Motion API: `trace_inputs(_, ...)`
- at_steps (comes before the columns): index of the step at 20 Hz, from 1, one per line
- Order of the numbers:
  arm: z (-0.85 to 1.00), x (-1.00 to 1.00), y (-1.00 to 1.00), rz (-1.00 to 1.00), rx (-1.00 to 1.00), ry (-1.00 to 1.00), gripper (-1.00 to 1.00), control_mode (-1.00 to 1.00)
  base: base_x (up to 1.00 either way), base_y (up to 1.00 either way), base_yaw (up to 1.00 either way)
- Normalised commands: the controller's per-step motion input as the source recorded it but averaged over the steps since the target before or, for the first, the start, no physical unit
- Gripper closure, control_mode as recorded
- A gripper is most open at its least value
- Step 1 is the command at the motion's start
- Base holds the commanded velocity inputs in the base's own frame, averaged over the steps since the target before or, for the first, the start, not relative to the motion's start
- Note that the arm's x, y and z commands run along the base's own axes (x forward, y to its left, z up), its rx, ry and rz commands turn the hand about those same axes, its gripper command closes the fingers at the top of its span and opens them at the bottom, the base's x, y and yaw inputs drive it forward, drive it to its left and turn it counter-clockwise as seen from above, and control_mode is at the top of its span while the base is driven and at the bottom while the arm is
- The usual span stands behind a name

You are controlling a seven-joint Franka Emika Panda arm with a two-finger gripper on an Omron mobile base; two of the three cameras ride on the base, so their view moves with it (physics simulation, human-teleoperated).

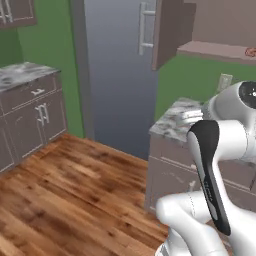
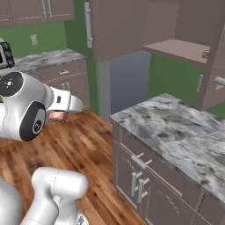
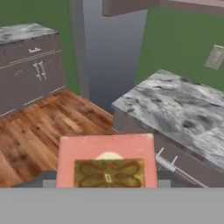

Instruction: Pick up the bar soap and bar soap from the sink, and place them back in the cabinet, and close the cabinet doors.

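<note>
I see my gripper (image 2: 59, 116) clamped on one bar soap (image 3: 107, 161) out over the wood floor (image 1: 65, 195), while the open cabinet (image 2: 184, 50) holds the other bar soap (image 1: 251, 51) on its shelf.

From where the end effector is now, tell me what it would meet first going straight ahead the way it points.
Probably the marbled counter. The end effector, holding a bar soap, points over the wood floor toward that counter's near corner. Depth is unclear; a slightly higher line would clear it toward the green wall.
</note>
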Motion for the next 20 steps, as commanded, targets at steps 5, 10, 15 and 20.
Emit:
trace_inputs(5, 0.0, 0.0, 0.0, 0.0, 0.0, 0.0, 1.0, 1.0, 0.48, 0.27, -0.64)
trace_inputs(10, 0.0, 0.0, 0.0, 0.0, 0.0, 0.0, 1.0, 1.0, 0.56, 0.17, -0.46)
trace_inputs(15, 0.0, 0.0, 0.0, 0.0, 0.0, 0.0, 1.0, 1.0, 0.58, 0.0, -0.36)
trace_inputs(20, 0.0, 0.0, 0.0, 0.0, 0.0, 0.0, 1.0, 1.0, 0.59, 0.0, -0.4)
